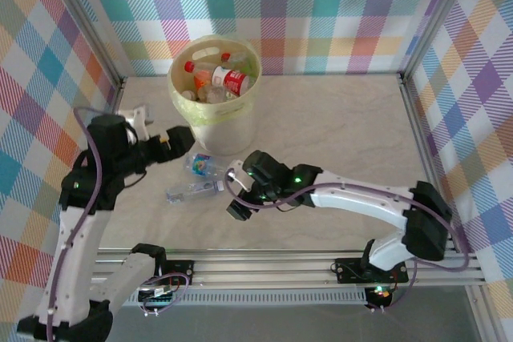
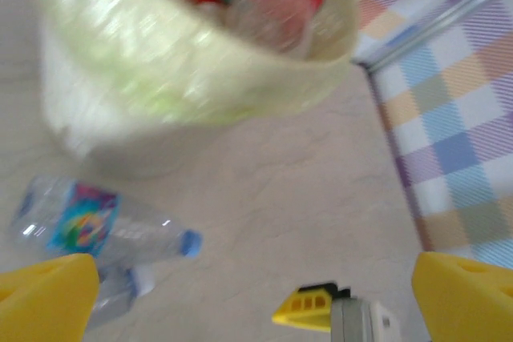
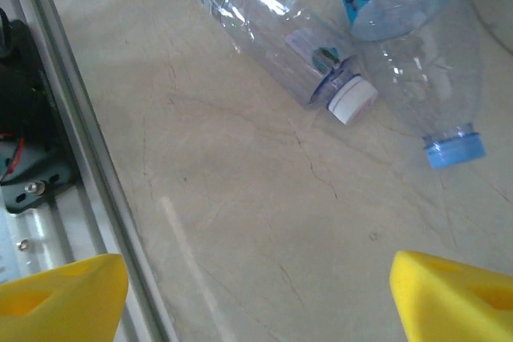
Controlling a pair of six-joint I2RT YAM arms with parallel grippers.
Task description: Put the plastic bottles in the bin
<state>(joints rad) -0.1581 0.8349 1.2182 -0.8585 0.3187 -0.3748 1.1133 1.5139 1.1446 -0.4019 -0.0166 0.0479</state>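
Left tool point(image 1: 171, 142) is released, jaws wide and empty, just left of the bin's base. Right tool point(image 1: 235, 191) is also released and empty, hovering over the near desk point(image 1: 345, 138). Bin point(image 1: 210, 124) sits toward the back, slightly left of centre, with several bottles point(image 1: 228, 79) inside. Two more lie just near of it, right beside each other: a blue-label bottle point(image 1: 202, 166) and a clear bottle point(image 1: 192, 191) with a white cap.

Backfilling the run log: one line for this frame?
left gripper open, empty, near bin | right gripper open, empty, over table | blue-capped bottle and white-capped bottle lying on table beside bin | several bottles in bin
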